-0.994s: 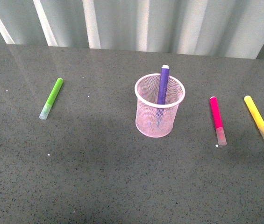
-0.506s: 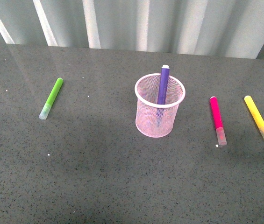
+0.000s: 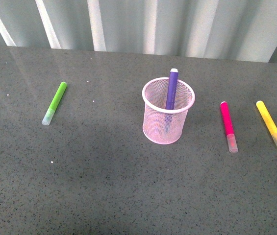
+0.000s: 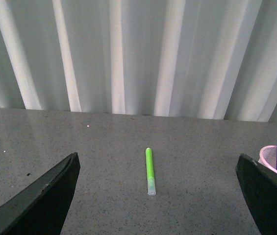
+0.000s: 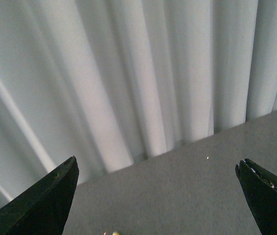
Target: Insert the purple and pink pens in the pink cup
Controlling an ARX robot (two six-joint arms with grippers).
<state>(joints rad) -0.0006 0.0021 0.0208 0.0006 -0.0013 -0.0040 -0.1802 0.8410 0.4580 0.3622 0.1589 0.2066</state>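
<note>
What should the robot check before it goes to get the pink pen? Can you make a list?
1. Purple pen stands inside the pink cup: ok.
2. Pink cup upright, with room beside the purple pen: ok.
3. Pink pen lies free on the table, right of the cup: ok.
4. Yellow pen lies apart from the pink pen: ok.
5. Right gripper open and empty: ok.
6. Right gripper aimed at the pink pen: not ok; its wrist view shows no pink pen.
</note>
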